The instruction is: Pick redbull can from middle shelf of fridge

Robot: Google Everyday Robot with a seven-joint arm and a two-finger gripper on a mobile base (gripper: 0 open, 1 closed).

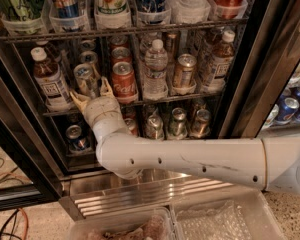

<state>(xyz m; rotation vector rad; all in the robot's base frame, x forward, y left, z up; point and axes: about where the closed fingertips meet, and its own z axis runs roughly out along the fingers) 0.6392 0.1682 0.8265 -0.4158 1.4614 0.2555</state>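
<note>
Two spread jaws flank the redbull can (86,77) at middle shelf (190,97) edge.

The white arm (190,156) reaches in from the right and bends at an elbow below the redbull can (85,78). The wrist angles up toward the can. The gripper (91,92) sits at its lower part, fingers spread apart.
</note>
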